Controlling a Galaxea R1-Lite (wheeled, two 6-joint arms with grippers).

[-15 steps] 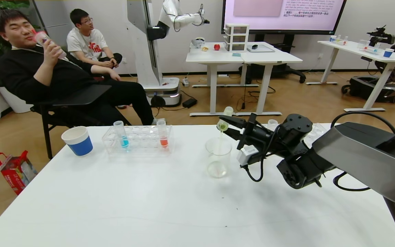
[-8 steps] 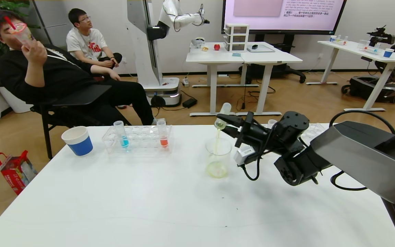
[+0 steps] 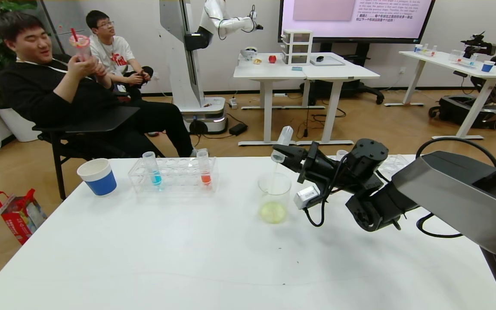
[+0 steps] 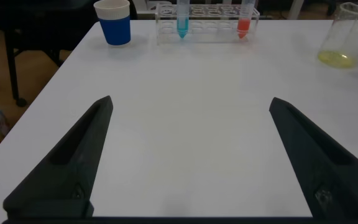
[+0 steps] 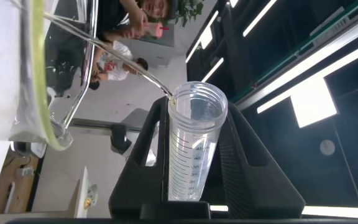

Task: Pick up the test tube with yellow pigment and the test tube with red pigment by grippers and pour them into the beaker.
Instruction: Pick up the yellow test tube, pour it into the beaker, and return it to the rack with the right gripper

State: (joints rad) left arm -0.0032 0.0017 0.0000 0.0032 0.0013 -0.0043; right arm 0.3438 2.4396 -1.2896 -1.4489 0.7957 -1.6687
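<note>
My right gripper (image 3: 279,154) is shut on the test tube with yellow pigment (image 3: 285,134). The tube is tipped mouth-down over the beaker (image 3: 274,186). It looks almost drained, and a thin stream runs from its mouth. Pale yellow liquid pools in the beaker's bottom. In the right wrist view the clear tube (image 5: 193,149) sits between the black fingers, with the beaker's rim (image 5: 37,68) beside its mouth. The test tube with red pigment (image 3: 205,170) stands upright in the clear rack (image 3: 175,175). My left gripper (image 4: 190,155) is open and empty over bare table near the front.
A tube of blue liquid (image 3: 153,170) stands at the rack's left end. A blue-and-white paper cup (image 3: 97,176) sits left of the rack. A second cup (image 3: 342,153) and a clear tray (image 3: 396,164) lie behind my right arm. People sit beyond the table.
The yellow liquid has run out of the tube, and the yellow pool in the beaker has grown. My right gripper has tipped the tube slightly more.
</note>
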